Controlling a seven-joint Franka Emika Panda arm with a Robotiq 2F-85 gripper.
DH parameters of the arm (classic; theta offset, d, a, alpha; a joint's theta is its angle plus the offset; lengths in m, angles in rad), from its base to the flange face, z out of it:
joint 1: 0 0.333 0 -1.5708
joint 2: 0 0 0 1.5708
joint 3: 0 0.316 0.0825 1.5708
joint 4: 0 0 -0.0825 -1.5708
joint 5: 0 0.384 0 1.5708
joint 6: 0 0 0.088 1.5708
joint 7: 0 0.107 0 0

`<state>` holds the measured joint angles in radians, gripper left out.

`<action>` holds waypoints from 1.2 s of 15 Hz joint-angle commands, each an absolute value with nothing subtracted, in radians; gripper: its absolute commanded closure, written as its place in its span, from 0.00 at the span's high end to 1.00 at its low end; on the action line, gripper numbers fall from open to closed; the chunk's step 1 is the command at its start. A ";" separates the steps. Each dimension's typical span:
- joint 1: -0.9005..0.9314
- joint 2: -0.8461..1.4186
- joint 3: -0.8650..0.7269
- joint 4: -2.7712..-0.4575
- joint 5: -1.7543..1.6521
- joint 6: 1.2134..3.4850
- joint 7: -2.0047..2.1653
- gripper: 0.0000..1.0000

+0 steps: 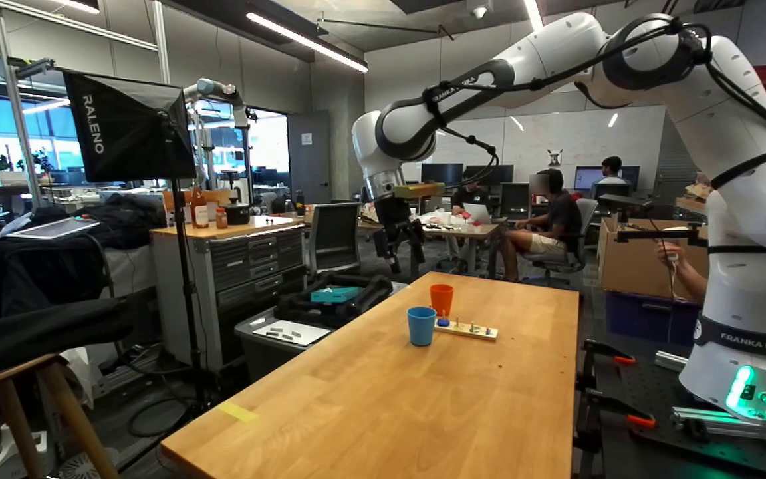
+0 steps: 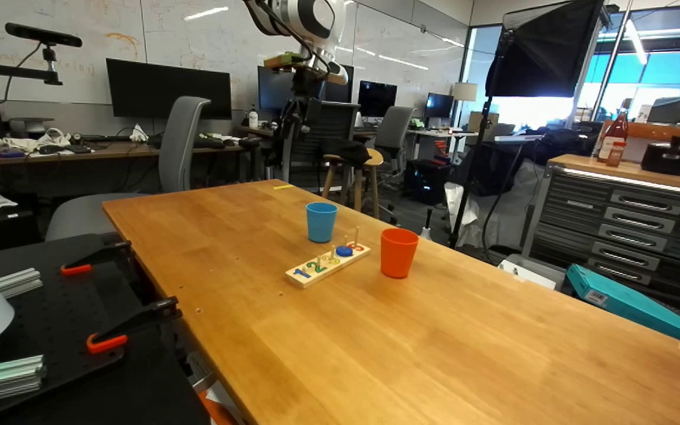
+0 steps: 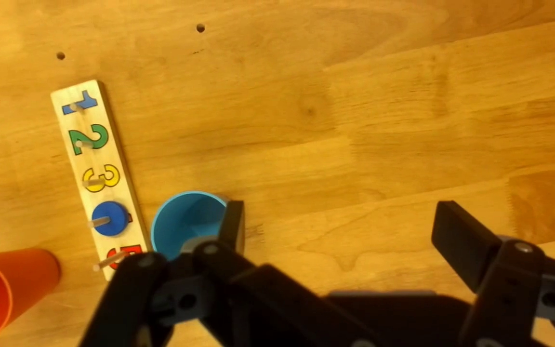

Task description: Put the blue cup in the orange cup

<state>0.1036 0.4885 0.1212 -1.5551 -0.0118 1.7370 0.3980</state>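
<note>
The blue cup [image 1: 421, 327] stands upright on the wooden table; it also shows in an exterior view [image 2: 321, 223]. In the wrist view the blue cup [image 3: 186, 221] is partly hidden behind the left finger. The orange cup [image 1: 442, 299] stands upright near it, across a wooden peg board, and shows in an exterior view [image 2: 398, 254]. In the wrist view the orange cup [image 3: 29, 284] is at the lower left edge, partly cut off. My gripper [image 1: 404, 256] is high above the table, with its fingers wide apart in the wrist view [image 3: 340, 226] and nothing between them.
A wooden peg board [image 2: 328, 265] with numbers and a blue disc [image 3: 110, 218] lies between the two cups. The cups and board are on a long wooden table [image 1: 383, 412]. Black clamps with orange tips [image 2: 107, 342] sit at the robot-side table edge.
</note>
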 commanded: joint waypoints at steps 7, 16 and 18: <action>0.127 0.497 0.013 -1.666 -0.063 2.159 0.405 1.00; 0.148 0.460 -0.055 -1.873 -0.128 2.290 0.464 1.00; 0.149 0.456 -0.051 -1.902 -0.126 2.300 0.472 1.00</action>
